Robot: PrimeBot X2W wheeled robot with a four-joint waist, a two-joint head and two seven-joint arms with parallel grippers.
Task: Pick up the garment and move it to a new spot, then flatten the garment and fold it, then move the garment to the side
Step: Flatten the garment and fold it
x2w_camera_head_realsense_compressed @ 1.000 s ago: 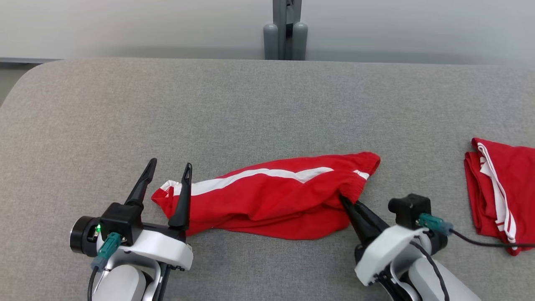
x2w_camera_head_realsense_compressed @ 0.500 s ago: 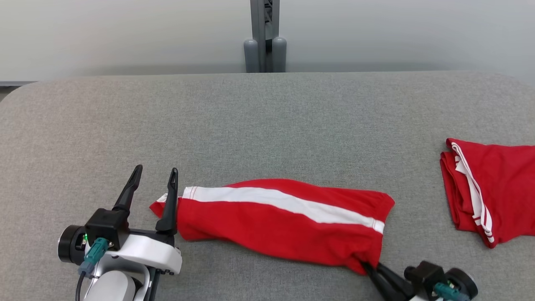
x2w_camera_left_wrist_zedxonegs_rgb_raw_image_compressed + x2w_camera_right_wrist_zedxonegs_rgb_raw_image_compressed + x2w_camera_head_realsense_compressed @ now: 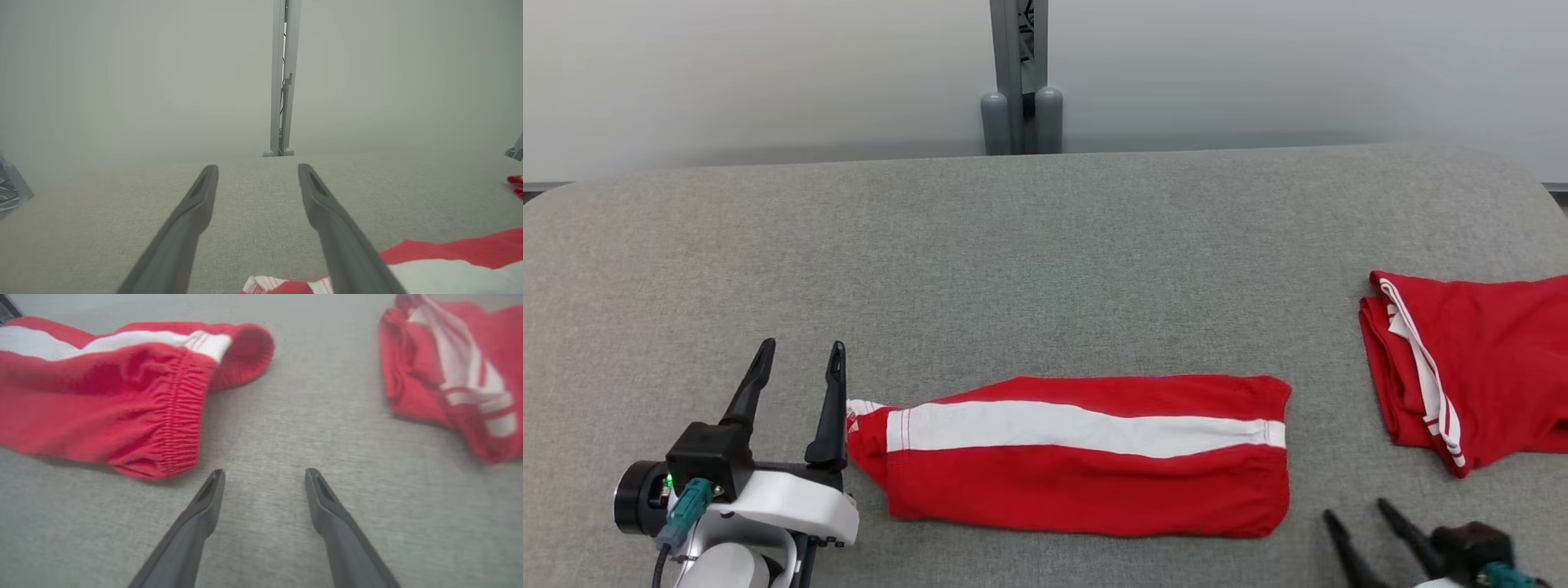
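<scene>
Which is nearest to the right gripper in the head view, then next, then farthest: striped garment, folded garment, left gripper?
1. striped garment, just left of it.
2. folded garment, to its right, farther back.
3. left gripper, at the far left.

Head: high, down onto bench (image 3: 1045, 261)
Left wrist: low, along bench
Right wrist: close, angled down
Shared: shorts (image 3: 1086, 490)

Letting go of the garment (image 3: 1086, 482), spreading the right gripper (image 3: 1354, 510) wide, drawing back clear of the flattened cloth.
</scene>
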